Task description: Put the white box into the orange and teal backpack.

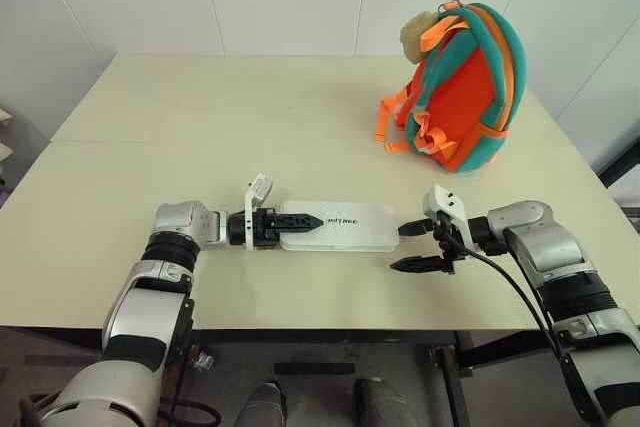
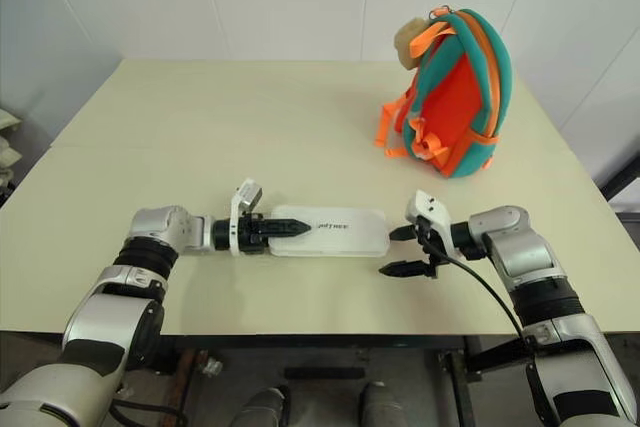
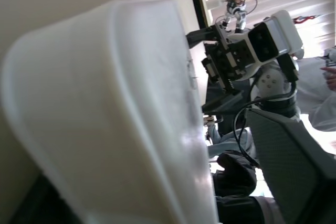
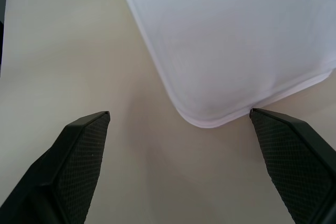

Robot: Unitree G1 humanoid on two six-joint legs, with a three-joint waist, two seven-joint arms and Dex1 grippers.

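I see one cream table [image 1: 200,147], one white box [image 1: 340,225], one orange and teal backpack [image 1: 465,82] and my two grippers.

At the left, my left gripper [image 1: 305,220] reaches in level over the box's left end, one black finger lying across the lid; its jaws are around the case, closing but not yet clamped on it.

The white box lies flat near the table's front edge, long side parallel to that edge, with small dark lettering on top.

Just beside the box's right end sits my right gripper [image 1: 415,247], jaws wide apart; in the right wrist view one fingertip [image 4: 273,129] is at the box's rounded corner, the other well clear over bare tabletop.

Far right, the backpack stands upright near the back right corner, well apart from the box, a beige plush piece [image 1: 420,35] at its top. Broad bare tabletop lies between box and backpack.
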